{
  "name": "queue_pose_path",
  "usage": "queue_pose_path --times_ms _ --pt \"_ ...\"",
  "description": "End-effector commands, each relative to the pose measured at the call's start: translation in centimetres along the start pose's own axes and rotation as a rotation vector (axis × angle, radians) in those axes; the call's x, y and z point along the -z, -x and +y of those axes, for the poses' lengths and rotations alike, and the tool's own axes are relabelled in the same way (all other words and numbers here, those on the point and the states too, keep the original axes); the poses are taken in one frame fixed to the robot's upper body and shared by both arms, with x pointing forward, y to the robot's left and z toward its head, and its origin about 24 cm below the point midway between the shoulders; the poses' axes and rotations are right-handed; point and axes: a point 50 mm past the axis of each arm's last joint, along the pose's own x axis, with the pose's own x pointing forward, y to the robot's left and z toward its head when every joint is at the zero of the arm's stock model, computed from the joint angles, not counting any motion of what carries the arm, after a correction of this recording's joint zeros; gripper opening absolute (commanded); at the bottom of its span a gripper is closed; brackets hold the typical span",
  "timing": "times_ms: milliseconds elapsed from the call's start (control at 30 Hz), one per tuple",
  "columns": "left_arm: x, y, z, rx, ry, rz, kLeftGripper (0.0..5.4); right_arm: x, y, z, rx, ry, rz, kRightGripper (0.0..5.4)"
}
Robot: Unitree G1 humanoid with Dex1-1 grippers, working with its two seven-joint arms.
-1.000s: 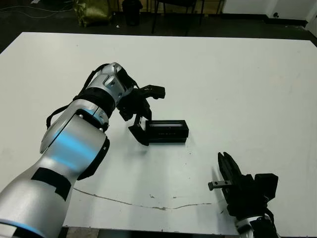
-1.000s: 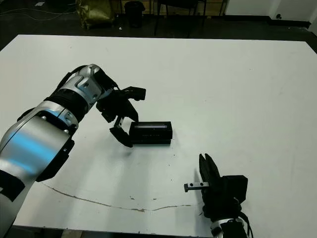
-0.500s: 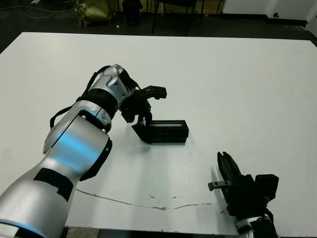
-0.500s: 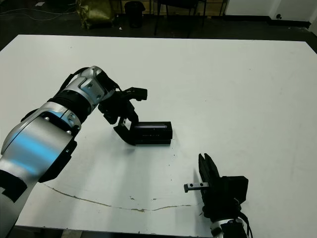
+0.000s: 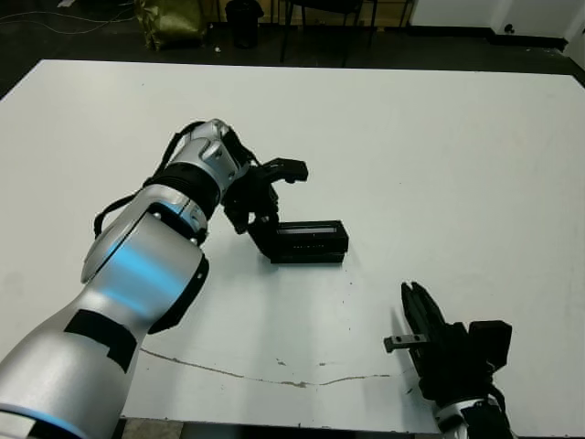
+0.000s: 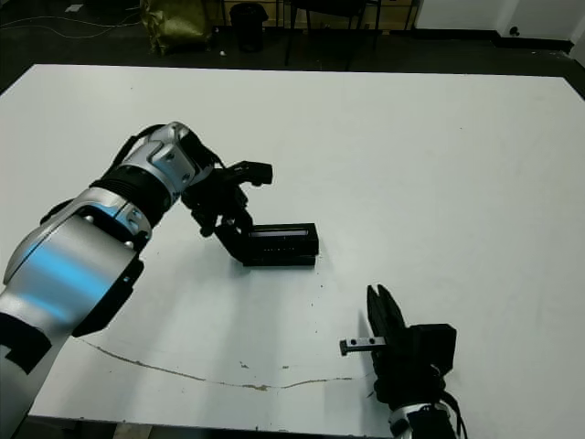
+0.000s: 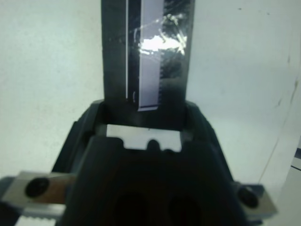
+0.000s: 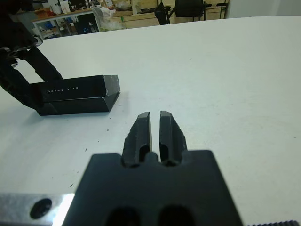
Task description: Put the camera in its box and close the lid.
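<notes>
Now, left end effector (image 5: 265, 203) closed on the lidded box's (image 5: 309, 241) left end.
A hard nudge could slide it; right end effector (image 5: 419, 315) idles, fingers pressed together.

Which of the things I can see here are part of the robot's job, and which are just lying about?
Part of the job:
- the box, on the table
- the lid, sitting on top of the box
- the left gripper, at the box's end
The camera is not visible.

Just there:
- the white table
- the right gripper, empty, apart from the box
- a yellowish bag on the floor beyond the table
</notes>
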Motion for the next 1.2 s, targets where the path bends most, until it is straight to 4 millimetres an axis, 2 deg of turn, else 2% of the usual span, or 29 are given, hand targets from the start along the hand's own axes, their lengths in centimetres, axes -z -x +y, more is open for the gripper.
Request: queue_pose_path --times_ms 33,333,467,700,1200 --pt "0.7 -0.6 0.1 -0.013 0.018 0.035 2.39 1.5 1.5 -0.4 0.035 -0.015 0.103 0.0" --pt "0.2 0.7 0.1 -0.019 0.173 -0.058 2.39 1.6 1.4 -0.3 0.032 -0.007 0.101 0.0" --pt "-0.2 1.7 0.5 -0.071 0.095 -0.159 2.39 1.7 1.4 -0.2 0.023 -0.025 0.103 0.0" --pt "-0.3 2.9 0.9 -0.136 0.102 -0.268 2.23 1.7 1.3 0.0 0.022 -0.02 0.112 0.0" --pt "0.2 3.5 0.9 -0.154 0.071 -0.267 2.23 1.9 1.3 0.0 0.016 -0.008 0.105 0.0"
